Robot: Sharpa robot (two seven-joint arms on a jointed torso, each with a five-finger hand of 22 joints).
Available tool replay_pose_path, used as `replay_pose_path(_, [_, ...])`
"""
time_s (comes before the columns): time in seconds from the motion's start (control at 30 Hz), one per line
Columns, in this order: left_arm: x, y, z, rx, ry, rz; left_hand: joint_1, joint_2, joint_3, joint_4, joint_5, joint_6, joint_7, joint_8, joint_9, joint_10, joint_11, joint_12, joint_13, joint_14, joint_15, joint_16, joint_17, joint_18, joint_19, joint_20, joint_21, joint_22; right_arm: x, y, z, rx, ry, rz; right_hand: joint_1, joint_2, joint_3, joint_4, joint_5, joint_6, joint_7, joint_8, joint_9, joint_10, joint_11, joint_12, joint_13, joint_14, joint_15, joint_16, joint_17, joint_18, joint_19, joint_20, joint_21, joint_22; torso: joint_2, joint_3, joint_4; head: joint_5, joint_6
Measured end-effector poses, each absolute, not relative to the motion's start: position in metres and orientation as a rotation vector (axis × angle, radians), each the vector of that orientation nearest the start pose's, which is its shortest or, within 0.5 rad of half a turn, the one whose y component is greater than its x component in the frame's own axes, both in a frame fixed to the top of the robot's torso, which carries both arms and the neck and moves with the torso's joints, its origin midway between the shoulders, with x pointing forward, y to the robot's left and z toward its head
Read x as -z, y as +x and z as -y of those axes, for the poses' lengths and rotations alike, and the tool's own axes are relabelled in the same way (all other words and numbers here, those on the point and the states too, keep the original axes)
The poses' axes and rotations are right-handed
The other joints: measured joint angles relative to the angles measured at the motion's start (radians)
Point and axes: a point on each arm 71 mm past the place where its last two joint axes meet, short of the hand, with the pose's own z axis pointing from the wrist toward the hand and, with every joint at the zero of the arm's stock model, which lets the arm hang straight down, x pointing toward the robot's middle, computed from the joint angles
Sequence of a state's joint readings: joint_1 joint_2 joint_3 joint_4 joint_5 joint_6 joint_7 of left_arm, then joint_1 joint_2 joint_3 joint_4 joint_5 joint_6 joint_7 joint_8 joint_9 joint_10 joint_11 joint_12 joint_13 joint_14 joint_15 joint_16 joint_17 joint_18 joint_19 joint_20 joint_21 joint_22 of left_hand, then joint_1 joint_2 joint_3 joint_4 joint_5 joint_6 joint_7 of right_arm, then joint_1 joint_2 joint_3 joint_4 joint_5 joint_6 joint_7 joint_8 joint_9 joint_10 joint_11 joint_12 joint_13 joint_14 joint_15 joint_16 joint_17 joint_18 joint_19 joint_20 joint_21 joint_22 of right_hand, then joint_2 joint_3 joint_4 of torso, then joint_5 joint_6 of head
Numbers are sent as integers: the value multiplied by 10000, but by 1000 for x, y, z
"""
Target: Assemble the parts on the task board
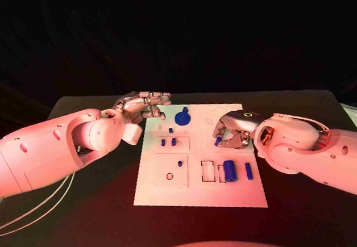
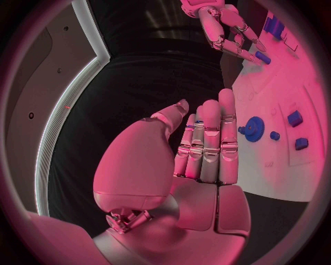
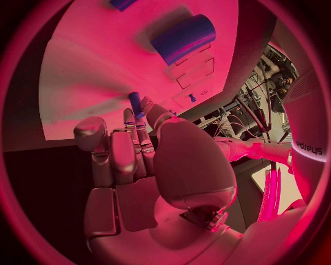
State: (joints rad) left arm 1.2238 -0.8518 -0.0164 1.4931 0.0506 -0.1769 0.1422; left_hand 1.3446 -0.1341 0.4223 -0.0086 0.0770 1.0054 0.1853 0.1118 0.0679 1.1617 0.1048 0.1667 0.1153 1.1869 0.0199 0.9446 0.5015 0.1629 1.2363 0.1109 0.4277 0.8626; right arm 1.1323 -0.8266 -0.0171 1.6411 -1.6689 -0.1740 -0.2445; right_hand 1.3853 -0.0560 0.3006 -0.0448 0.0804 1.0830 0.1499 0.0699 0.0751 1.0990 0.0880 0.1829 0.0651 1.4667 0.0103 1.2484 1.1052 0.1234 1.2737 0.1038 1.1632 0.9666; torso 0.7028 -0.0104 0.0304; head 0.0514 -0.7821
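The right robot hand [image 1: 232, 132] hovers over the upper right part of the task board [image 1: 200, 196], pinching a small blue peg [image 1: 218, 140] between its fingertips; the right wrist view shows the same peg [image 3: 135, 104] standing out beyond the fingers, its free end toward the white plate. The left robot hand [image 1: 142, 105] hovers over the board's far left corner, fingers straight and close together with nothing in them, just beside the blue gear [image 1: 185, 118].

The step in hand looks like seating this peg in a hole on the board. To do it well, I would keep the peg upright over its hole before lowering, since a tilted peg will likely catch on the rim and slip out of a light fingertip pinch. Descend slowly, let the tip find the hole, and release only once it stands by itself.

Other parts wait on the tabletop's plate: a large blue cylinder [image 1: 229, 170] and a thin blue rod [image 1: 248, 171] near the lower right, and two short blue pegs [image 1: 168, 142] at the middle left. The lowering hand should stay apart from them
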Motion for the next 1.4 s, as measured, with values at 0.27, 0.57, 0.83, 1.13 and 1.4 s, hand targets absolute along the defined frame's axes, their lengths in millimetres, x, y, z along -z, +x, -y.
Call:
replay_pose_path(0.27, [177,498,-215,15315,-12603,-16468,0,0,0,0,0,-37,36,0,0,0,0,41,0,0,0,0,0,0,0,0,0,-9,205,452,158,-5682,-3556,-17610,-4,89,228,-11,-138,253,-73,63,27,341,-90,-11,-10,-1,-72,112,129,-1,105,-35,170,244,-1,-3,1,34,-17])
replay_pose_path(0.57, [177,498,-215,15354,-12585,-16501,0,0,-27,27,0,-38,36,0,0,-40,40,41,0,-38,38,0,-13,0,0,0,0,-8,205,452,156,-5506,-3769,-17453,129,218,544,-243,-289,866,-299,347,107,761,-15,172,102,16,-301,248,312,-1,338,-197,523,693,-5,-3,-3,35,-11])
replay_pose_path(0.83, [177,497,-215,15366,-12580,-16527,0,0,-26,27,0,-37,35,0,0,-39,40,41,-1,-38,38,0,-12,-1,0,0,1,-25,202,447,157,-5448,-3839,-17042,170,258,670,-310,-345,895,-328,380,166,770,-6,171,143,-18,-339,287,329,-1,411,-271,653,900,-7,3,-6,40,-5])
replay_pose_path(1.13, [178,498,-217,15319,-12603,-16517,0,0,-26,27,0,-37,35,0,0,-39,40,41,-1,-38,38,0,-17,0,0,0,-18,-26,179,431,158,-6032,-3613,-16240,224,309,696,-337,-380,894,-329,380,167,771,-6,146,110,-19,-338,287,328,-1,444,-304,658,936,-12,4,-12,55,-3])
replay_pose_path(1.4, [179,498,-217,15296,-12626,-16532,0,0,-54,-1,0,-71,1,0,0,-39,40,40,-1,-76,3,0,-26,-1,0,0,-38,-40,164,411,123,-7434,-3665,-15665,224,310,768,-384,-337,892,-330,379,166,770,-6,83,89,-19,-338,325,327,-2,444,-303,691,958,-6,9,-22,91,-9])
